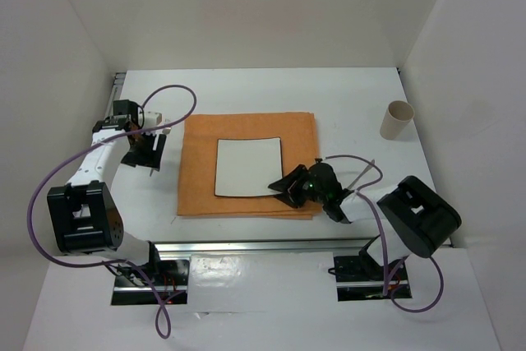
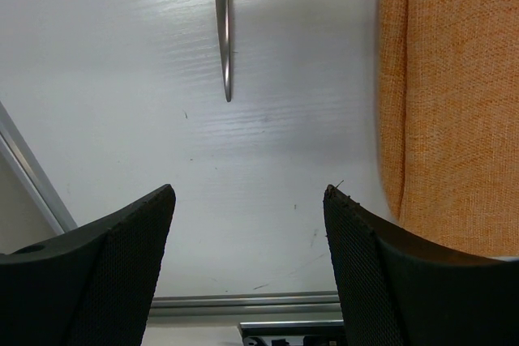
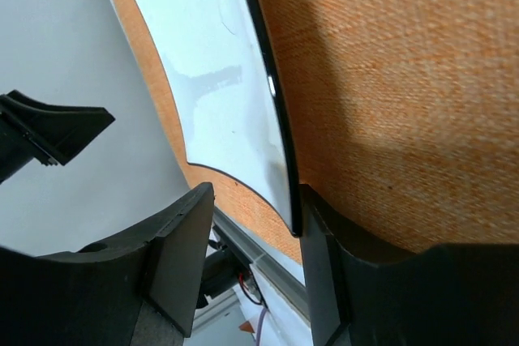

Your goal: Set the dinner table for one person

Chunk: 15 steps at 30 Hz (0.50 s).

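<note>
You are risking dragging the plate point(image 3: 211, 79) askew on the placemat point(image 3: 389, 79), because your right gripper point(image 3: 258, 200) is sitting part-spread astride its rim.

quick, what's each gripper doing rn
left gripper: open, holding nothing
right gripper: open, jaws either side of the white plate edge, not clamped on it

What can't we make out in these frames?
Utensil: cut off by left wrist view's top edge; type unclear.
Plate: near-right corner hidden under right gripper, top view.
Cup: inside too small to tell, top view.
</note>
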{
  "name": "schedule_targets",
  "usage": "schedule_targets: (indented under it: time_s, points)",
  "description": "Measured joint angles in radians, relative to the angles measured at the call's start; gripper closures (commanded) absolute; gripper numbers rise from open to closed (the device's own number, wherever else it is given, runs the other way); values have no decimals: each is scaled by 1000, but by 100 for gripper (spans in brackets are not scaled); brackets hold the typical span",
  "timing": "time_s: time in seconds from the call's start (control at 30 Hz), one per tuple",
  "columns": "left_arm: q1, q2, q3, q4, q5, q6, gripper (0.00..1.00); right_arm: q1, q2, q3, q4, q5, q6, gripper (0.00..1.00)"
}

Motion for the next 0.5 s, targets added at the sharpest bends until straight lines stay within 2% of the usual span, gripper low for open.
schedule_targets:
  time_s: [0.13,0.2,0.33,0.5]
  points:
    - [0,-1,0,0,3,13,19,0,-4,40,-64,-7,-2,39]
    - [0,-2,0,0,4,18,19,0,-20,63,-135,-10,-16,32]
    - [2,-3,-1,1,6,19,16,1,-65,195,-406,19,-90,27]
    - [8,6,-1,9,-4,23,14,23,-101,420,-795,158,-204,23]
